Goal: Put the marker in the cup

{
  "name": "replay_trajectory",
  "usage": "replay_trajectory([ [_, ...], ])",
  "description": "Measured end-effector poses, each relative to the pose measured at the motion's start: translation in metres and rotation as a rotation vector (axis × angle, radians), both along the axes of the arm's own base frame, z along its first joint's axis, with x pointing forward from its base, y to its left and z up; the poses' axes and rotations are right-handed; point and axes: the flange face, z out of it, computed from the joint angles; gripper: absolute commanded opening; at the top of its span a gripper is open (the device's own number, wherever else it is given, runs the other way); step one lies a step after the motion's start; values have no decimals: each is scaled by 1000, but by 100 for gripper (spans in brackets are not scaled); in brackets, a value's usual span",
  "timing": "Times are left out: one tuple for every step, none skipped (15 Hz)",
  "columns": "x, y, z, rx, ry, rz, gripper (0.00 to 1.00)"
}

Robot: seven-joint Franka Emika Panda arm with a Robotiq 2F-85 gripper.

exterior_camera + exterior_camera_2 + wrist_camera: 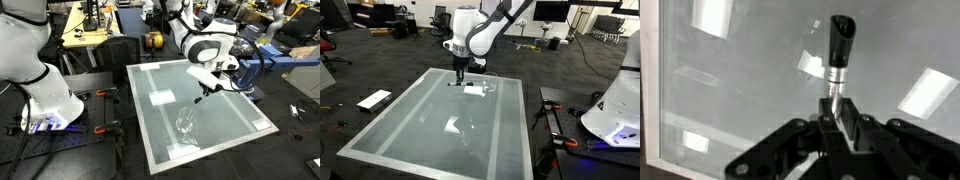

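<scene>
My gripper [840, 120] is shut on the marker [838, 52], a dark stick with a black cap and a paler grey band that points away from the jaws over the glassy table top. In both exterior views the gripper [206, 88] [460, 70] hangs above the table with the marker [200, 97] held level across its jaws, well above the surface. The clear cup [186, 123] stands upright on the table, a short way from the gripper toward the table's edge. It shows only faintly in both exterior views [483, 88] and is out of the wrist view.
The table [240, 120] is a pale reflective sheet with a white rim [380, 150] and bright light patches. A second white robot base [45, 95] stands beside it. Desks, cables and lab gear surround the table.
</scene>
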Motion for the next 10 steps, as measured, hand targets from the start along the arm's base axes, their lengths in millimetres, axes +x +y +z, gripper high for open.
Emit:
replay_trajectory([
  [2, 4, 3, -16, -9, -20, 4],
  [5, 8, 5, -33, -17, -39, 4],
  [7, 11, 7, -53, -25, -58, 4],
  [8, 14, 9, -73, -33, -74, 4],
  [9, 18, 10, -93, -38, -80, 17],
  [9, 23, 10, -107, -36, -72, 17],
  [9, 26, 10, -113, -34, -66, 17],
  [9, 29, 9, -115, -32, -62, 17],
  [9, 29, 9, -116, -32, -60, 17],
  [9, 29, 9, -116, -32, -60, 17],
])
